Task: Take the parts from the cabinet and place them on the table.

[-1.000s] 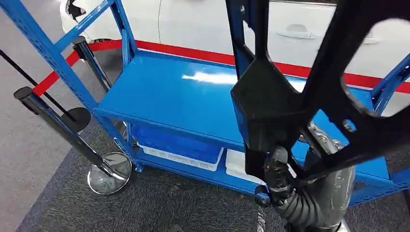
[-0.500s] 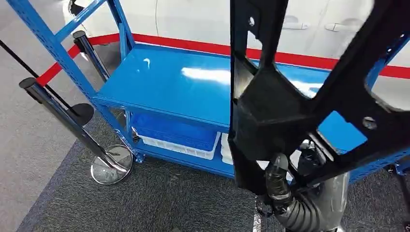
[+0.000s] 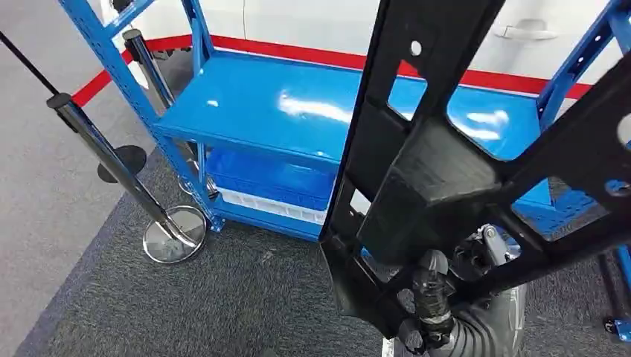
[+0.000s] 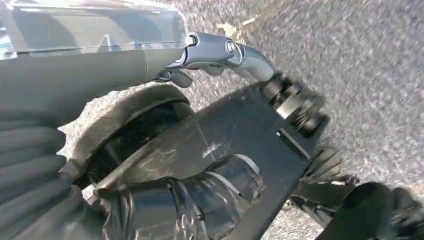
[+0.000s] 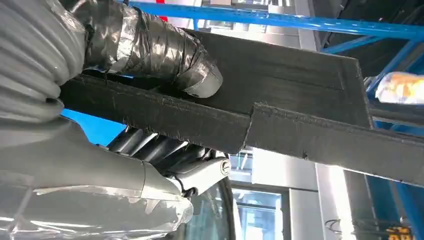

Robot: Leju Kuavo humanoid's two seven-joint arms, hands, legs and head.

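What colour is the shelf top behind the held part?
Glossy bright blue shelf top, seen best in the head view, behind the black part.

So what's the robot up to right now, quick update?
Right hand grips the black frame part. Left hand hangs low over carpet. Blue shelf top ahead, bare. Chrome barrier post stands left.

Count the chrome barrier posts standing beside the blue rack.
2. One post stands on the carpet edge with its round base showing; the other is behind it, close to the blue rack. The black part may hide more.
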